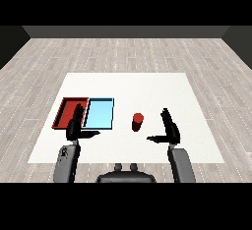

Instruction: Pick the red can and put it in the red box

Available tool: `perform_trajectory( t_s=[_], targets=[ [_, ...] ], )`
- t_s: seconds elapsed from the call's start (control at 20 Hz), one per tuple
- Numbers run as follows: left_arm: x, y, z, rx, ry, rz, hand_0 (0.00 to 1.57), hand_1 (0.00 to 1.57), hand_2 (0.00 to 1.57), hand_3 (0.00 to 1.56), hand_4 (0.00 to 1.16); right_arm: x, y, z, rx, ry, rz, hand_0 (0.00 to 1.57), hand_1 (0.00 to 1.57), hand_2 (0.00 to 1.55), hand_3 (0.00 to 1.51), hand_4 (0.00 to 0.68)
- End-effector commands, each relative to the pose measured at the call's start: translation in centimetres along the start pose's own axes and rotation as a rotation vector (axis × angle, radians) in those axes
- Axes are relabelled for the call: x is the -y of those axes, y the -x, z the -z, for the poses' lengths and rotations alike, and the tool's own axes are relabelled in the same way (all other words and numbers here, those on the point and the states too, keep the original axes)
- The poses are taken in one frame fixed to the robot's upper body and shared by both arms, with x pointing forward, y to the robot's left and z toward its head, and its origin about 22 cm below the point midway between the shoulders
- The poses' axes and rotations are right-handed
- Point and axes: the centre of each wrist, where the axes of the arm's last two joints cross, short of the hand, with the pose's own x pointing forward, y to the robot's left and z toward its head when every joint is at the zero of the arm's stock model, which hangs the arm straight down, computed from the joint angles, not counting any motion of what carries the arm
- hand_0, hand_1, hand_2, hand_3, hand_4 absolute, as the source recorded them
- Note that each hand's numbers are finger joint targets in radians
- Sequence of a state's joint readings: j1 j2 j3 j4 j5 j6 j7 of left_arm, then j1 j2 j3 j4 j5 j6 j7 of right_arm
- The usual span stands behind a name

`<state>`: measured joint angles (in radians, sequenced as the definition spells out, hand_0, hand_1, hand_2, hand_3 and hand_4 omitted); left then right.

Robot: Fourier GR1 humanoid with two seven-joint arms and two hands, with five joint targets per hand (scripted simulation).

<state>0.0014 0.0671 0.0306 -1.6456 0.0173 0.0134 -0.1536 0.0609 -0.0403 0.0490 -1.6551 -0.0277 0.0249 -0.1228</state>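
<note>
A small red can stands upright on the white table, right of the two trays. The red tray lies at the left with the light blue tray beside it on the right. My right hand hovers to the right of the can, fingers straight and thumb pointing left toward it, a gap between them. My left hand is raised over the near edge of the red tray, fingers straight, thumb out to the right, holding nothing.
The table's near edge runs beneath both forearms. Wooden floor surrounds the table on all sides.
</note>
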Motion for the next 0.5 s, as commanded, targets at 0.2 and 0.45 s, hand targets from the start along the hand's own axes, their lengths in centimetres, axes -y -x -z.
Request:
perform_trajectory(
  t_s=[0.2,0.45],
  targets=[
    [0.1,2.1,-0.6,0.157,-0.015,-0.041,0.0,0.0,0.0,0.0,0.0,-0.3,0.1,-2.7,0.136,-0.022,0.049,0.0,0.0,0.0,0.0,0.0],
    [0.0,0.6,-1.0,0.16,-0.006,-0.047,0.0,0.0,0.0,0.0,0.0,0.8,0.1,-0.9,0.13,-0.026,0.056,0.0,0.0,0.0,0.0,0.0]
  ],
)
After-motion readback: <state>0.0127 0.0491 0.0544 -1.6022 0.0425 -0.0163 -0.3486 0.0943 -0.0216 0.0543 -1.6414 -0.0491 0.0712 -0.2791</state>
